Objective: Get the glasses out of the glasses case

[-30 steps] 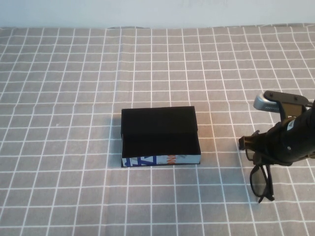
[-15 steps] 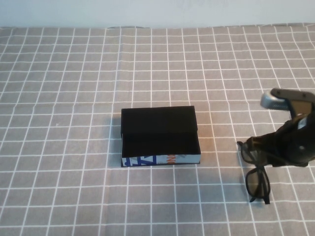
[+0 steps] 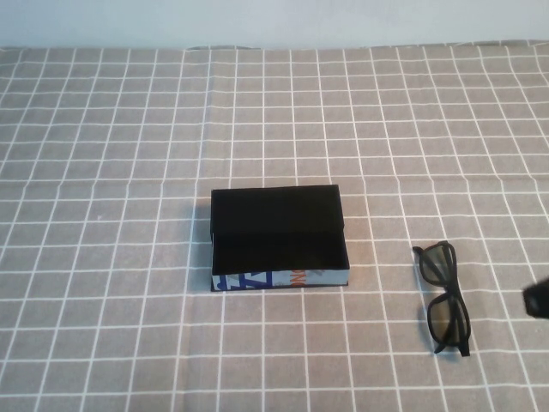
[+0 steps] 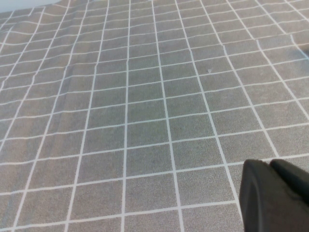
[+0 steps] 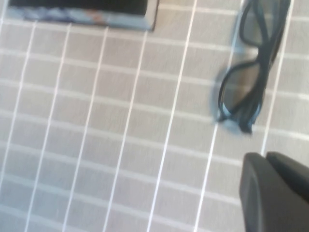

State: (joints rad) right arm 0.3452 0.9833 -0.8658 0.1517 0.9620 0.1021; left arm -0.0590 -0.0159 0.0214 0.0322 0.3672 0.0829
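Note:
The glasses case [image 3: 279, 239] is a small black box with a light printed front edge, open at the middle of the table. The black glasses [image 3: 443, 296] lie folded on the cloth to its right, outside the case. My right gripper [image 3: 539, 301] shows only as a dark tip at the high view's right edge, apart from the glasses. In the right wrist view its fingers [image 5: 264, 155] are shut together and empty, with the glasses [image 5: 253, 67] and the case's printed edge [image 5: 82, 13] beyond them. My left gripper [image 4: 270, 163] is shut and empty over bare cloth, out of the high view.
A grey cloth with a white grid [image 3: 129, 154] covers the whole table. A pale wall runs along the far edge [image 3: 274, 21].
My right gripper has let go of the glasses and pulled back to the right, almost out of the high view. The glasses now lie flat on the cloth.

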